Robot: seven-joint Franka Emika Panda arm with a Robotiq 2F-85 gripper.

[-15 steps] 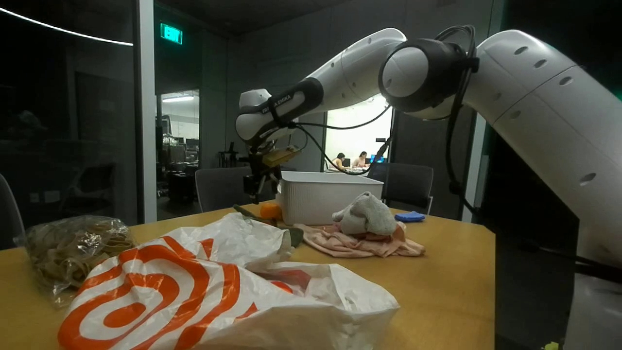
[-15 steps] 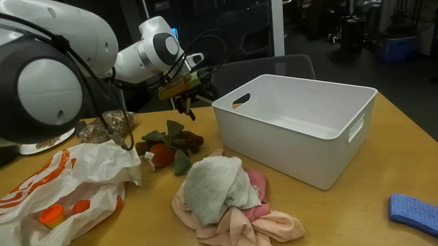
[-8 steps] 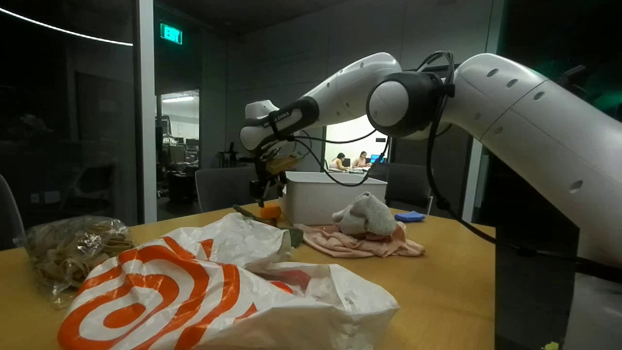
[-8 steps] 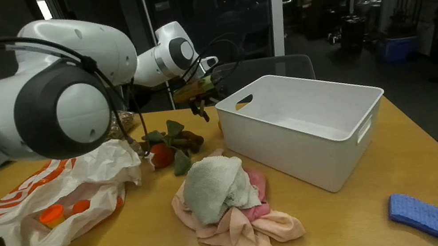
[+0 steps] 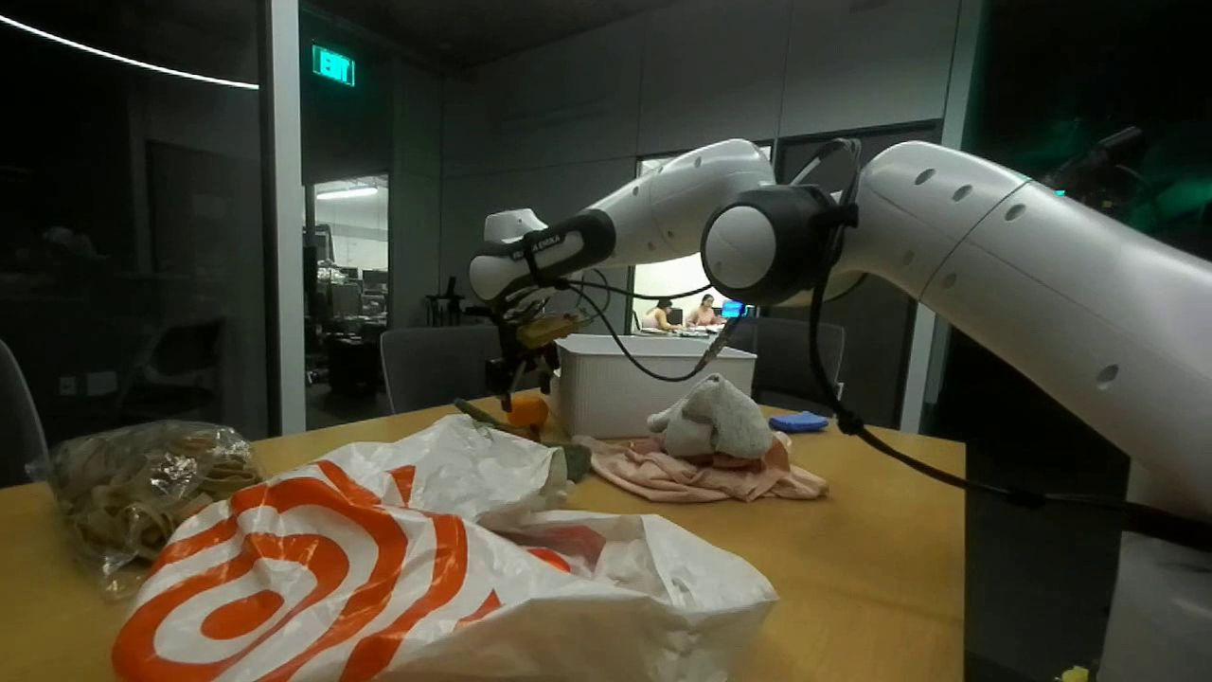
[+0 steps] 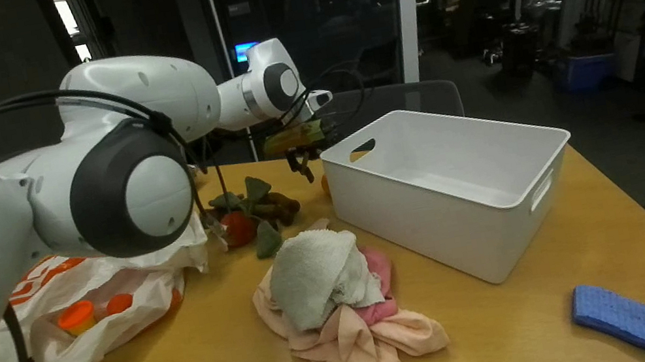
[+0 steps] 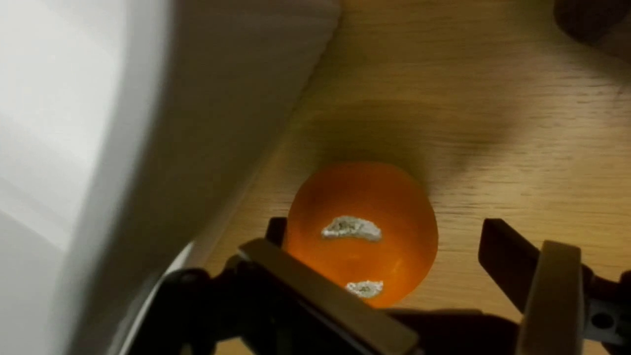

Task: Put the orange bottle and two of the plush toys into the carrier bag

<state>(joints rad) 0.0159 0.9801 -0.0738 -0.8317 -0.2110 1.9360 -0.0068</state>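
Observation:
A round orange thing with white patches (image 7: 360, 197), perhaps the orange bottle, stands beside the white box. It also shows in both exterior views (image 5: 527, 410) (image 6: 325, 186), partly hidden. My gripper (image 7: 387, 236) is open just above it, one finger close at its left by the box wall, the other apart at its right. The gripper also shows in both exterior views (image 5: 526, 384) (image 6: 307, 170). The white carrier bag (image 5: 312, 559) (image 6: 140, 273) lies open, holding a yellow tub with an orange lid (image 6: 76, 317) and a red-orange thing (image 6: 119, 303). Plush toys (image 6: 239, 227), red, green and brown, lie heaped near the bag.
The white box (image 6: 423, 223) stands right against my gripper's side. A grey towel (image 6: 316, 278) on pink cloths (image 6: 359, 353) lies before it. A blue sponge (image 6: 629, 319) lies near the table edge. A clear plastic bag (image 5: 142, 502) sits beside the carrier bag.
The arm has come down and the gripper is lower, over the orange thing. The white box has shifted slightly away, uncovering part of the orange thing in an exterior view.

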